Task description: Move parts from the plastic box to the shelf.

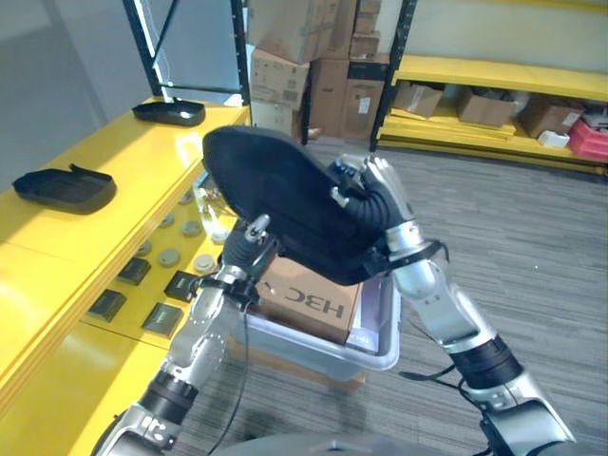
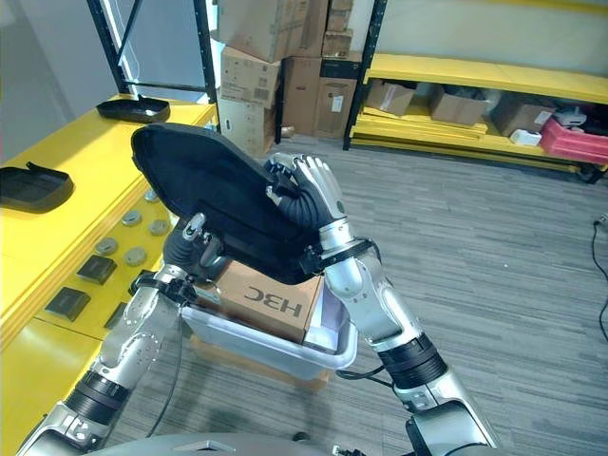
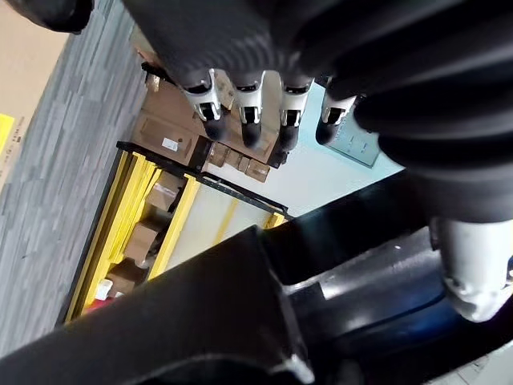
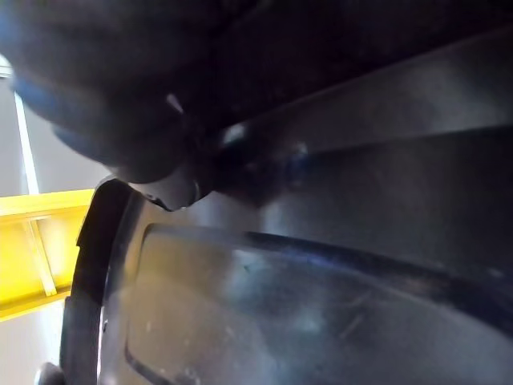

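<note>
A large black moulded part (image 1: 275, 199) hangs tilted in the air between my two hands, above the pale plastic box (image 1: 380, 356) on the floor. My right hand (image 1: 378, 195) has its fingers curled over the part's right edge. My left hand (image 1: 242, 252) props the part's lower left edge from below. In the left wrist view its fingers (image 3: 250, 120) stand relaxed and apart from the part (image 3: 200, 321), with only the thumb (image 3: 473, 265) lying on it. The yellow shelf (image 1: 85, 256) runs along my left.
Two more black moulded parts (image 1: 65, 187) (image 1: 169, 112) lie on the shelf, along with small dark blocks (image 1: 163, 319) and round pieces (image 1: 171, 256). A cardboard carton (image 1: 309, 296) sits in the plastic box. Racks with cartons stand behind.
</note>
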Available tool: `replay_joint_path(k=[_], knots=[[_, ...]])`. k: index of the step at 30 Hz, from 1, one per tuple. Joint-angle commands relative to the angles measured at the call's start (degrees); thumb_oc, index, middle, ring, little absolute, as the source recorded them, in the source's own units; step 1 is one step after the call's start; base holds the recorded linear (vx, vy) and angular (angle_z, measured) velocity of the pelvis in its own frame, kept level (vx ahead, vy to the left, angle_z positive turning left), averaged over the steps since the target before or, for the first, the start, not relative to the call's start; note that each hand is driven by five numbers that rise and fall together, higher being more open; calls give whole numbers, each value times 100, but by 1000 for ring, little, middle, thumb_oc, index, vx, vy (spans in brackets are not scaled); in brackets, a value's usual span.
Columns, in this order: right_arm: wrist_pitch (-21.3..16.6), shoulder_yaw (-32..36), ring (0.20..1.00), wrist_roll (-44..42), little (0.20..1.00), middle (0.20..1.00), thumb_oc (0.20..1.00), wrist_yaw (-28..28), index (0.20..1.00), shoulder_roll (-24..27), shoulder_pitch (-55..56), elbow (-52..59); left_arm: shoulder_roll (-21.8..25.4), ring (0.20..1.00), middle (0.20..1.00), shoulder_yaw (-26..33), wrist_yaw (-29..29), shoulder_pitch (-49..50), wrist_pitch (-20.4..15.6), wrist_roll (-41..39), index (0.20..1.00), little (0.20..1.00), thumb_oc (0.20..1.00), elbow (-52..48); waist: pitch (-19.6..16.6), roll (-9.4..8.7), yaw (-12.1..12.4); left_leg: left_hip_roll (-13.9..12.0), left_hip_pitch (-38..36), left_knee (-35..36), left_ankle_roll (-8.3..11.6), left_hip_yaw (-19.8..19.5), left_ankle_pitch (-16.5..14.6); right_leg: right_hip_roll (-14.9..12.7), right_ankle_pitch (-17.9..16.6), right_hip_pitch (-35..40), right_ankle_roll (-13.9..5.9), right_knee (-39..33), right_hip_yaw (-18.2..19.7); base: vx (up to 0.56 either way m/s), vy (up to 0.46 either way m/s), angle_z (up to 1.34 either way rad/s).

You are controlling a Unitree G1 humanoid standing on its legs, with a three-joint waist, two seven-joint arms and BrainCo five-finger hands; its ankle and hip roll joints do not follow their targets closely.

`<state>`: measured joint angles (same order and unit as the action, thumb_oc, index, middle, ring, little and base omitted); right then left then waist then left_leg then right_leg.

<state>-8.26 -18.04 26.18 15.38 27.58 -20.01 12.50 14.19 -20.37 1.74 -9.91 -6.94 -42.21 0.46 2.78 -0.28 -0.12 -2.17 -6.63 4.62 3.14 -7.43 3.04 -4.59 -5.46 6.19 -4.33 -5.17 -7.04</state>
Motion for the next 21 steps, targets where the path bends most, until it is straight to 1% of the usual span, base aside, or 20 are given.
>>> replay_joint_path(k=[1, 3, 5, 6, 7, 11, 13, 14, 15, 16, 17, 18, 21], knots=[[-285, -44, 200, -338, 200, 200, 200, 7, 200, -127, -610, 74, 82, 1000, 1000, -143, -201, -541, -394, 88, 1000, 1000, 1000, -46, -379, -123, 56, -155, -1, -15, -20, -78, -422, -463, 741, 373, -403, 152, -120, 0, 0, 0], [-309, -78, 200, -377, 200, 200, 200, -33, 200, -145, -622, 89, 94, 1000, 1000, -131, -188, -531, -408, 142, 1000, 1000, 1000, -29, -381, -126, 61, -151, 1, -17, -23, -76, -423, -467, 738, 372, -403, 156, -121, 0, 0, 0], [-393, -207, 200, -717, 200, 200, 200, -223, 200, -243, -614, 162, 193, 1000, 1000, -131, -87, -554, -415, 524, 1000, 1000, 1000, -3, -371, -126, 70, -143, 6, -25, -26, -60, -419, -471, 725, 362, -403, 164, -117, 0, 0, 0], [-392, -205, 200, -719, 200, 200, 200, -226, 200, -243, -613, 164, 194, 1000, 1000, -132, -86, -553, -415, 526, 1000, 1000, 1000, -5, -371, -127, 69, -142, 5, -25, -26, -60, -419, -471, 726, 363, -403, 164, -118, 0, 0, 0], [-450, -265, 200, -856, 200, 200, 200, -322, 200, -268, -625, 204, 289, 1000, 1000, -137, -72, -563, -440, 788, 1000, 1000, 1000, -55, -374, -127, 74, -136, 14, -32, -29, -58, -419, -473, 724, 352, -403, 166, -114, 0, 0, 0], [-519, -431, 200, -1160, 200, 200, 200, -573, 200, -329, -620, 309, 394, 1000, 1000, -96, 8, -562, -491, 1263, 1000, 1000, 1000, -17, -362, -129, 73, -132, 11, -33, -31, -32, -421, -487, 704, 341, -408, 161, -105, 0, 0, 0], [-532, -528, 200, -1247, 200, 200, 200, -650, 200, -342, -623, 339, 356, 1000, 1000, -54, 93, -557, -532, 1303, 1000, 1000, 1000, 70, -359, -136, 75, -129, 12, -30, -31, -30, -419, -484, 697, 337, -407, 158, -100, 0, 0, 0], [-537, -582, 200, -1290, 200, 200, 200, -691, 200, -354, -609, 345, 380, 956, 956, -35, 194, -572, -552, 1552, 956, 956, 956, 135, -355, -138, 77, -128, 14, -31, -31, -23, -418, -485, 694, 332, -407, 158, -102, 0, 0, 0], [-561, -609, 200, -1318, 200, 200, 200, -741, 200, -356, -600, 371, 418, 887, 887, -27, 216, -589, -572, 1766, 887, 887, 887, 136, -351, -143, 75, -127, 18, -33, -34, -22, -419, -487, 691, 325, -408, 157, -94, 0, 0, 0], [-580, -659, 200, -1341, 200, 200, 200, -799, 200, -351, -593, 390, 461, 420, 420, -22, 306, -609, -596, 2013, 420, 420, 420, 141, -348, -143, 79, -126, 25, -35, -36, -22, -418, -488, 687, 320, -409, 158, -93, 0, 0, 0], [-580, -659, 200, -1342, 200, 200, 200, -799, 200, -351, -594, 389, 459, 247, 247, -23, 309, -608, -596, 2017, 247, 247, 247, 140, -348, -143, 79, -125, 25, -35, -37, -22, -418, -488, 687, 319, -409, 158, -93, 0, 0, 0], [-591, -767, 200, -1421, 200, 200, 200, -880, 200, -375, -575, 417, 470, 200, 200, -31, 343, -646, -616, 2098, 200, 200, 200, 179, -332, -142, 79, -122, 35, -42, -36, -15, -411, -492, 682, 309, -415, 166, -101, 0, 0, 0], [-602, -861, 200, -1513, 200, 200, 200, -935, 200, -403, -540, 409, 509, 200, 200, -28, 412, -662, -632, 2315, 200, 200, 200, 142, -315, -141, 81, -114, 38, -45, -38, -6, -413, -500, 677, 301, -418, 170, -94, 0, 0, 0]])
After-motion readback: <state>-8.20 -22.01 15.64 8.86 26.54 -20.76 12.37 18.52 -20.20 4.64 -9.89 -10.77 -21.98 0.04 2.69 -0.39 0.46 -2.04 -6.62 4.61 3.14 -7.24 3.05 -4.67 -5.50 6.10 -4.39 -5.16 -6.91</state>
